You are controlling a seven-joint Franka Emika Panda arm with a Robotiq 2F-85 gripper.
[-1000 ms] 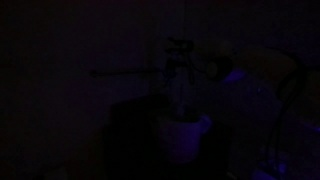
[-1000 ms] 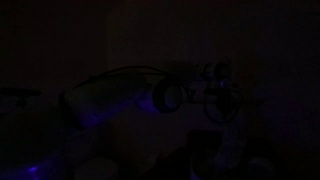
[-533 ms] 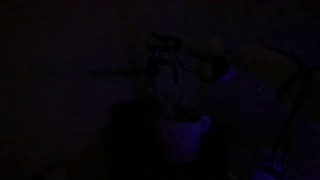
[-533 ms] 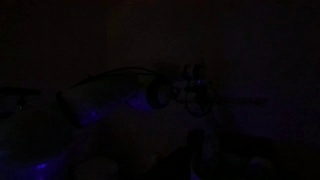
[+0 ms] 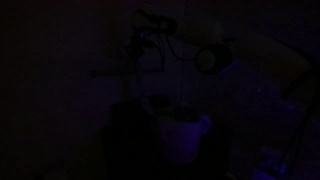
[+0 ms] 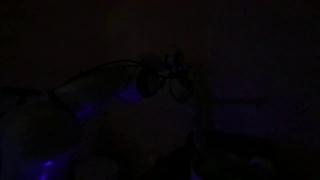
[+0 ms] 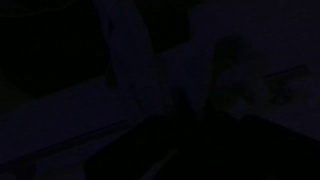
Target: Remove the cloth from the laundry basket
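The scene is almost dark. In an exterior view the pale laundry basket (image 5: 188, 138) stands low in the middle. My gripper (image 5: 150, 48) hangs well above it and off to its left, also dimly seen in the other exterior view as the gripper (image 6: 178, 68). A faint strip of cloth (image 5: 158, 98) seems to dangle below the gripper, over the basket's rim. In the wrist view a pale band, likely the cloth (image 7: 130, 55), runs down toward the jaws, which are lost in shadow. The jaws look shut on it.
The robot's pale arm (image 6: 100, 100) arcs across the left side with a bluish glow. A pale bulky shape (image 5: 265, 65) sits at the right behind the basket. Everything else is too dark to make out.
My gripper has risen from just above the basket and moved sideways away from it, taking the dangling cloth upward with it. The basket has stayed put.
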